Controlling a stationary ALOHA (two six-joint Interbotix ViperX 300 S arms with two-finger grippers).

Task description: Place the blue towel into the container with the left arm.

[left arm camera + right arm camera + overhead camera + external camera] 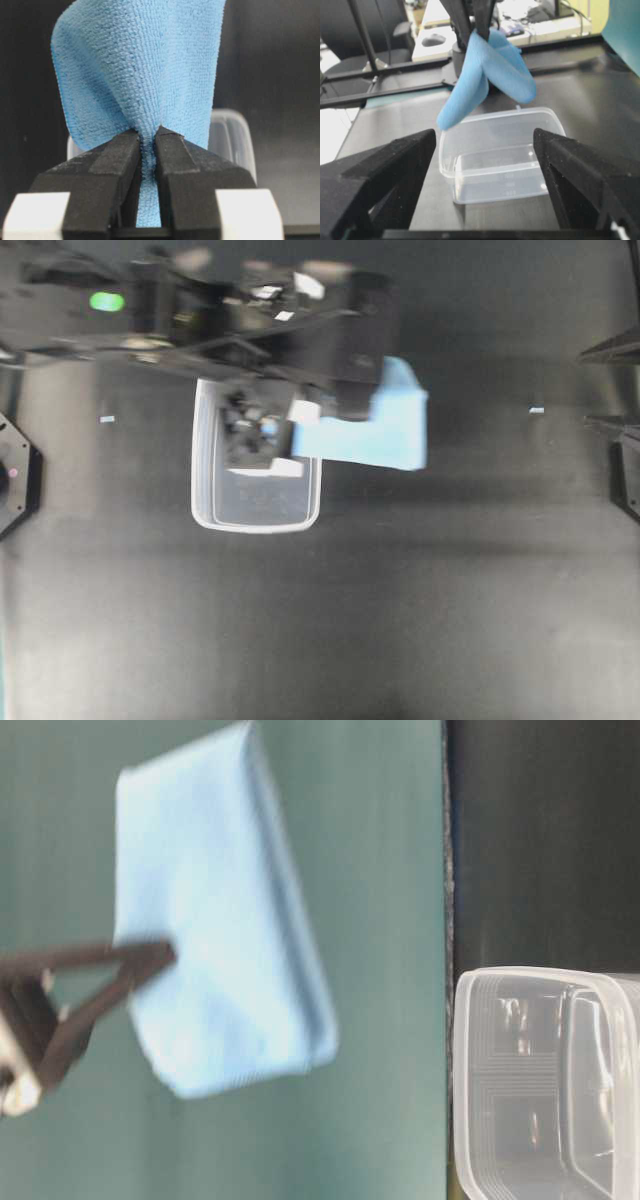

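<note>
Light blue microfibre, the blue towel is pinched at one gathered fold between the closed fingers of the left tool, with the rest of the cloth hanging free of the dark surface. It hangs above the container (a clear tub, standing nearer the surface's left edge in the overhead view). The right tool sits well back from both, its fingers spread wide, gripping nothing.

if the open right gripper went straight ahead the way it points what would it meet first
Probably the light blue microfibre towel held up by the left gripper; the clear plastic rectangular tub, centred between the right gripper fingers, sits below it, though depth is unclear.
</note>
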